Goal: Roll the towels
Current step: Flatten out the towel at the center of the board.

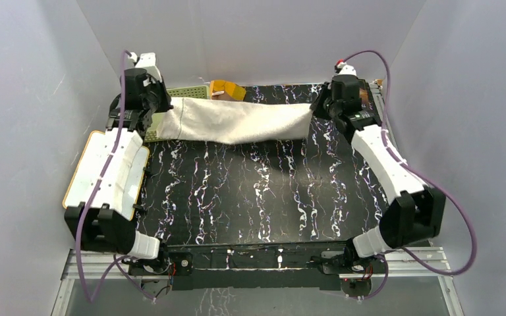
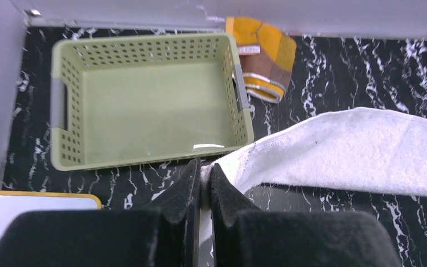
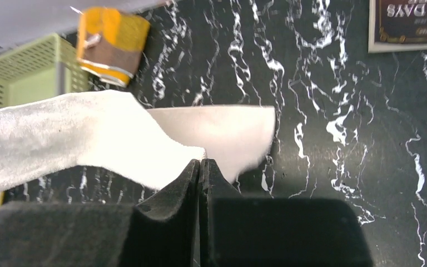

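White towel (image 1: 237, 122) hangs stretched above the far side of the desk (image 1: 250, 197), sagging slightly mid-span. Left claw (image 2: 204, 178) is pressed together on its left corner; right claw (image 3: 202, 169) pinches its right corner likewise. Green perforated basket (image 2: 144, 44) sits far left, its floor fully visible. Rolled brown-and-orange towel (image 2: 264, 61) lies outside, just beside the basket's right wall.

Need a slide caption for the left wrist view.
Left gripper pinching a corner of the white towel, green basket and rolled patterned towel beyond.
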### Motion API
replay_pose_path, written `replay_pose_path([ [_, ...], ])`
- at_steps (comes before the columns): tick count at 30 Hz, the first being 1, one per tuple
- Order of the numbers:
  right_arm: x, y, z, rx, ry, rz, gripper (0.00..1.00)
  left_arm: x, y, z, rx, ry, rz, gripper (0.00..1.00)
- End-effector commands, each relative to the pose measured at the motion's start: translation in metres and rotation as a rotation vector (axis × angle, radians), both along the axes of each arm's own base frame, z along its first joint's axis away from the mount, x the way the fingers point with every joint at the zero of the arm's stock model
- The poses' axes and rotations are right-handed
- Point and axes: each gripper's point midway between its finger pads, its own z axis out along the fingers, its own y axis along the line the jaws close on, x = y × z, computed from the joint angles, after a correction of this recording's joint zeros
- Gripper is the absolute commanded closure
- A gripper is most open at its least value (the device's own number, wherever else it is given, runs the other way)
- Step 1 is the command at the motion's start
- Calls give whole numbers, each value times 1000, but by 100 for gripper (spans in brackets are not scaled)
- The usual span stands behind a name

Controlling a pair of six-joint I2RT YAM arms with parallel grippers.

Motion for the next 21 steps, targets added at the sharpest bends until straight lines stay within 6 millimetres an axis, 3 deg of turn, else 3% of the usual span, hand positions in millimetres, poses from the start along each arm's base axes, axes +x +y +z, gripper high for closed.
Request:
replay_pose_path([
  [1, -6, -7, 46, 25, -105, -26, 100, -22, 16, 31, 49, -30, 53, 100],
  [3, -11, -8, 75, 23, -167, -11, 100, -33, 17, 62, 56, -100, 44, 100],
  [7, -31, -3, 157, 55, -349, 52, 100, -60, 18, 149, 42, -300, 42, 100],
  [9, -56, 1, 198, 79, -456, 109, 100, -86, 21, 179, 22, -371, 58, 100],
  [11, -86, 1, 224, 106, -539, 146, 100, -120, 26, 197, 3, -423, 78, 100],
  [16, -164, -7, 253, 141, -690, 195, 100, -199, 25, 187, -39, -486, 58, 100],
  [19, -197, -16, 265, 142, -753, 188, 100, -228, 32, 167, -54, -467, 93, 100],
  [21, -205, -20, 265, 137, -755, 179, 100, -238, 42, 156, -47, -439, 153, 97],
])
